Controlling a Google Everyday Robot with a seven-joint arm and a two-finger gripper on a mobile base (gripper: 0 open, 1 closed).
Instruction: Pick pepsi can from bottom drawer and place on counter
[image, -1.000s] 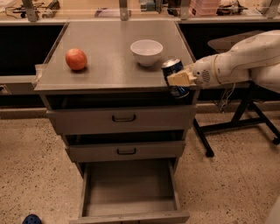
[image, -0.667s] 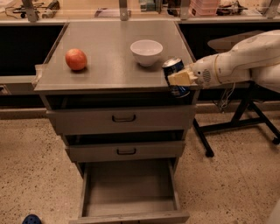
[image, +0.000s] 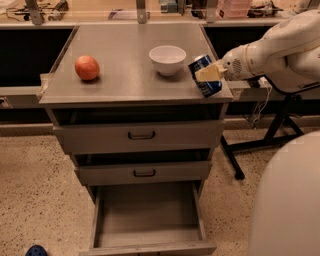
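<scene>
The pepsi can (image: 204, 75) is dark blue and tilted, over the counter's (image: 125, 70) front right corner. My gripper (image: 209, 75) reaches in from the right on the white arm and is shut on the can, a cream finger (image: 211, 73) across its side. I cannot tell whether the can touches the counter. The bottom drawer (image: 149, 214) is pulled open below, its grey floor bare.
A white bowl (image: 167, 59) stands just left of the can. A red apple (image: 87, 67) lies at the counter's left. Two upper drawers (image: 140, 136) are closed. A dark stand leg (image: 260, 142) is at the right. A white rounded body (image: 287, 200) fills the lower right.
The can and gripper have shifted slightly up and back over the counter's right corner. The white rounded body has moved into view at the lower right.
</scene>
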